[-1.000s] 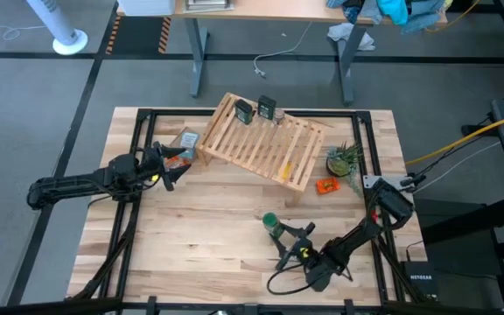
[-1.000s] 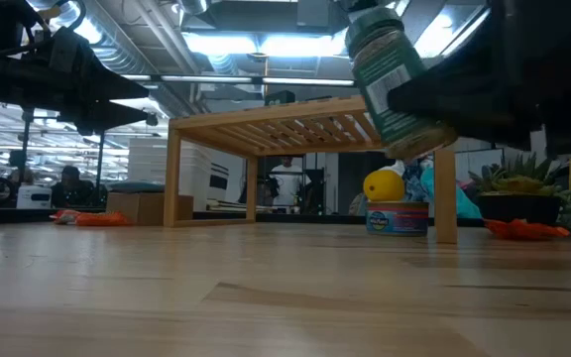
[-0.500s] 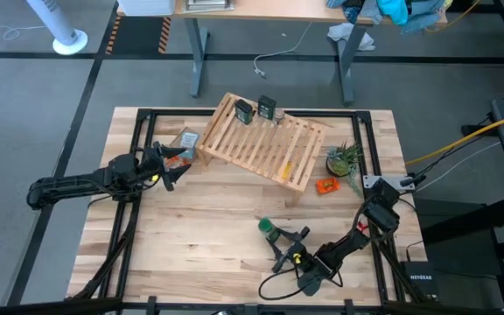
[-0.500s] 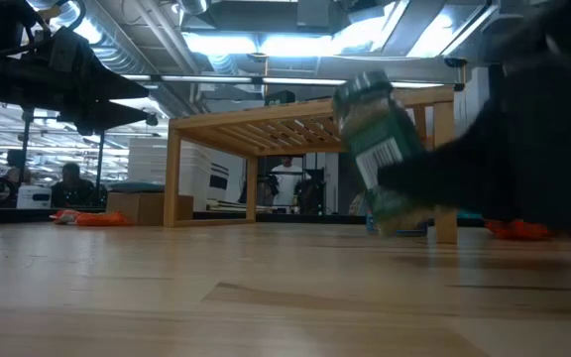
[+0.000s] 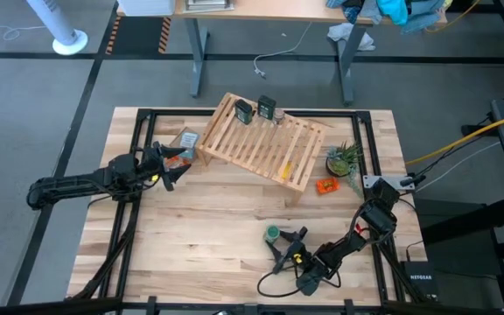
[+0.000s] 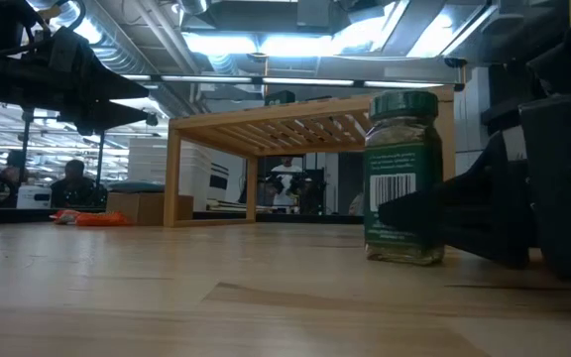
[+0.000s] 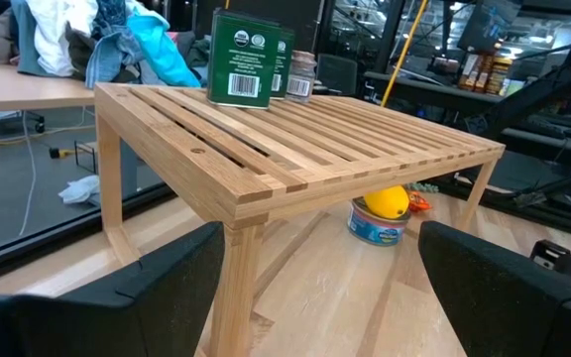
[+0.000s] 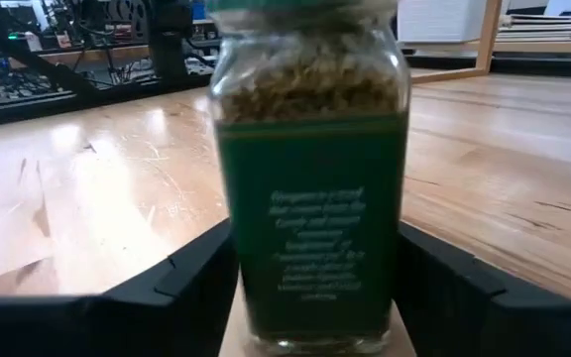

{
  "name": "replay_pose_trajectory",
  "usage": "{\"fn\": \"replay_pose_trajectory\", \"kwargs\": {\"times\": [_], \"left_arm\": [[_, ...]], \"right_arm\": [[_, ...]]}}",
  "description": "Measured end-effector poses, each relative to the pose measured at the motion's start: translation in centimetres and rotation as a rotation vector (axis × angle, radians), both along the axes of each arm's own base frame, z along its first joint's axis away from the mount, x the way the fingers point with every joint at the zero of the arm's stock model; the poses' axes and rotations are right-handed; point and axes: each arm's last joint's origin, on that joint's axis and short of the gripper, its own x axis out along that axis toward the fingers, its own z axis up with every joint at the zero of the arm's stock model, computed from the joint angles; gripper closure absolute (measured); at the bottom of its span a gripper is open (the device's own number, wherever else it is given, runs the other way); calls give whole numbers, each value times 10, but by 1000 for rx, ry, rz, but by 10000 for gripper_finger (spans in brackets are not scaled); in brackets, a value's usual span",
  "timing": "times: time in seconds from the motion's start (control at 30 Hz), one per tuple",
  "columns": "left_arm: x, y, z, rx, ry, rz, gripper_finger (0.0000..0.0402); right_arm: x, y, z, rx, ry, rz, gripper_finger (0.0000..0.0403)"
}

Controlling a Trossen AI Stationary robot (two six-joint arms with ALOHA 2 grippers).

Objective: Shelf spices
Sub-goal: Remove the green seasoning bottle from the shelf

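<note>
Lowered green jar (image 6: pixel 401 178) now upright on table (image 5: pixel 208 245), dried herbs inside

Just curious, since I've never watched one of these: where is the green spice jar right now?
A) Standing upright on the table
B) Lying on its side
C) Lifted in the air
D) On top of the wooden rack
A: the green jar stands upright on the table, between the right claw's fingers.
</note>
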Motion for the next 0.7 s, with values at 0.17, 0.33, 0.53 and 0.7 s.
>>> {"fn": "replay_pose_trajectory", "kwargs": {"times": [0.17, 0.33, 0.53, 0.7], "left_arm": [[0, 0, 0, 0, 0, 0, 71], [0, 0, 0, 0, 0, 0, 71], [0, 0, 0, 0, 0, 0, 71], [0, 0, 0, 0, 0, 0, 71]], "right_arm": [[0, 0, 0, -21, 13, 0, 119], [-4, 2, 0, -49, 1, -25, 93], [-14, 11, 2, -111, -13, -55, 89], [-21, 17, 2, -115, -16, -35, 99]]}}
